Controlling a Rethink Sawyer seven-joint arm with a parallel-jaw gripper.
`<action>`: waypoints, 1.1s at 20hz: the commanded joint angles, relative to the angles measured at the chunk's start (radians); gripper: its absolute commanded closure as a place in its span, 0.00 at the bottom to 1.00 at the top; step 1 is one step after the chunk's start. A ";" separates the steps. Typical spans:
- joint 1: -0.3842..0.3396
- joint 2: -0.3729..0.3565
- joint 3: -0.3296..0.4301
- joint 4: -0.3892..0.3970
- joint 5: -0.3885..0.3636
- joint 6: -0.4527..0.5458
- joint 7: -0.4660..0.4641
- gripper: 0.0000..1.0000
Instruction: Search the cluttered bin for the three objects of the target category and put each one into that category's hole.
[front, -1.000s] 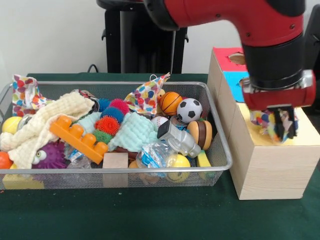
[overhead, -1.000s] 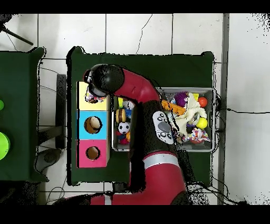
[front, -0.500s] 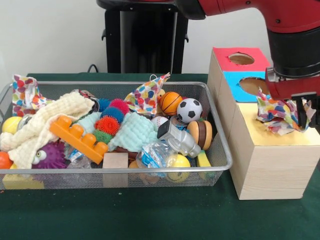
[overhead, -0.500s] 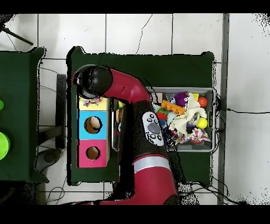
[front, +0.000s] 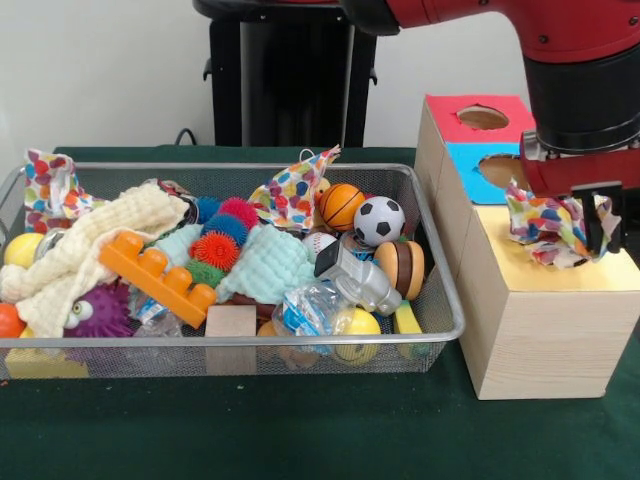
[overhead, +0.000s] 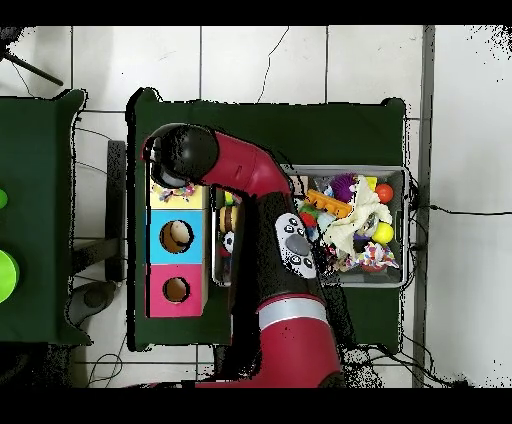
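The gripper (front: 560, 225) hangs over the yellow top of the wooden sorting box (front: 540, 330), its fingers pinching a polka-dot cloth (front: 545, 228) whose lower folds touch the yellow section. The blue (front: 480, 160) and red (front: 470, 115) sections lie behind it. Beside the box, the wire bin (front: 440, 300) holds balls, cloths, and an orange block (front: 155, 275).

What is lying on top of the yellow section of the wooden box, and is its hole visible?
A colourful polka-dot cloth sits bunched on the yellow section of the wooden box, with the gripper at it. The yellow hole cannot be seen; cloth and gripper cover that spot.
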 joint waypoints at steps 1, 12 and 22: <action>-0.043 0.006 0.060 0.165 0.005 0.019 0.095 1.00; -0.056 -0.010 0.069 0.196 -0.001 0.044 0.083 1.00; -0.030 0.084 0.055 0.159 -0.036 -0.008 0.083 1.00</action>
